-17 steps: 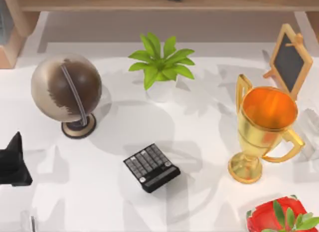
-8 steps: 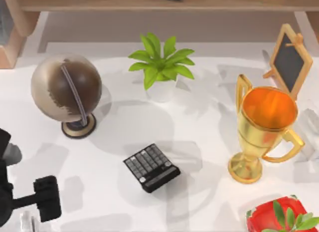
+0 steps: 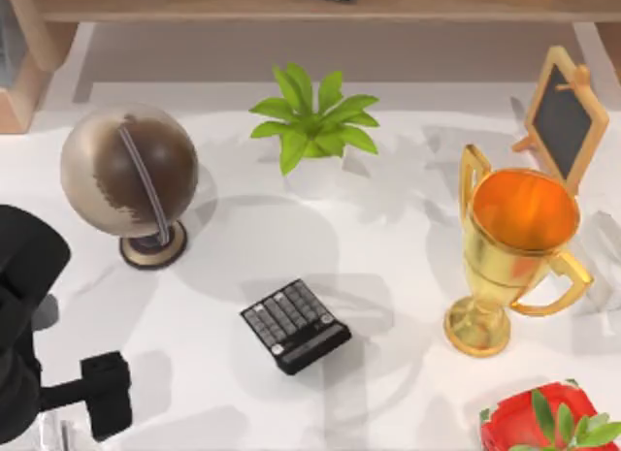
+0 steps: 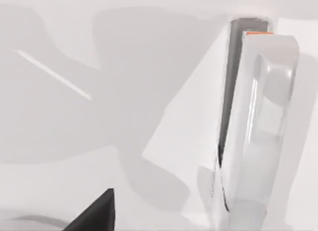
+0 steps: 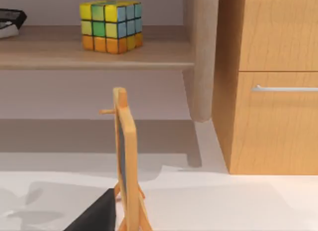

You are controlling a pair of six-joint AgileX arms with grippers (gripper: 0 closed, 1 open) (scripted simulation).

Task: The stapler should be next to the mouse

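The stapler [image 3: 60, 437], narrow and whitish-grey with a thin dark line, lies at the table's front-left corner, cut by the top view's lower edge. In the left wrist view the stapler [image 4: 256, 126] is close below the camera, lying lengthwise with a dark slot and a small orange mark at its far end. My left gripper [image 3: 105, 397] hangs just right of and slightly behind the stapler, apart from it. A dark wedge of one finger [image 4: 94, 217] shows near the left wrist camera. The mouse is out of view. A dark edge of my right gripper [image 5: 94, 216] sits beside the little chalkboard.
A globe [image 3: 129, 175] stands at the left, a potted plant [image 3: 312, 121] at the back middle, a black calculator [image 3: 295, 325] in the centre. A gold trophy [image 3: 514, 247], a small chalkboard easel [image 3: 566, 116] and a red pot [image 3: 543, 422] fill the right. A shelf with a colour cube [image 5: 110, 25] runs behind.
My left arm has swung in from the left edge over the front-left corner, and its gripper has shifted slightly right and toward the front. Nothing on the table has moved.
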